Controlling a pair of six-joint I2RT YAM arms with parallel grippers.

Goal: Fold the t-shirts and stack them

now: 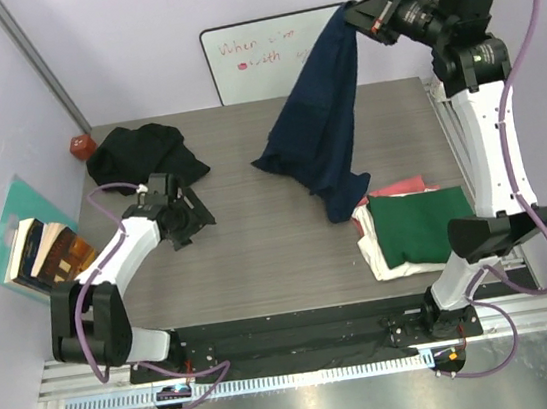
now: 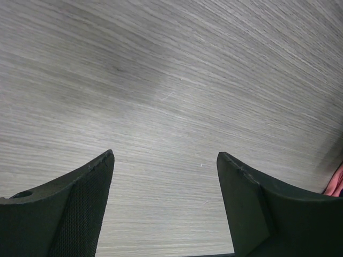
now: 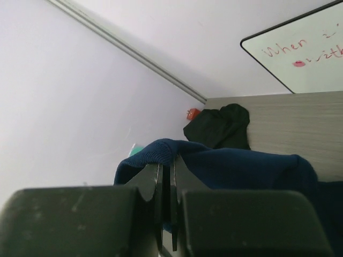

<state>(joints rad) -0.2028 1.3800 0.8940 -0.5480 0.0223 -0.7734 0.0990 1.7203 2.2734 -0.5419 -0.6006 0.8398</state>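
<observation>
A navy blue t-shirt (image 1: 321, 118) hangs from my right gripper (image 1: 351, 15), which is raised high at the back right and shut on the shirt's ribbed edge (image 3: 161, 152); the lower end of the shirt trails on the table. On the right side of the table lies a stack with a folded dark green t-shirt (image 1: 420, 226) on top, a cream-white one (image 1: 381, 256) and a pink-red one (image 1: 397, 188) under it. At the back left sits a crumpled black t-shirt (image 1: 141, 153). My left gripper (image 1: 194, 215) is open low over bare tabletop (image 2: 171, 107), with nothing between its fingers.
A whiteboard (image 1: 254, 56) with red writing leans on the back wall. A small red object (image 1: 79, 146) sits at the table's back left corner. Books (image 1: 43, 250) lie on a teal folder off the table's left edge. A metal rail (image 1: 450, 131) runs along the right edge.
</observation>
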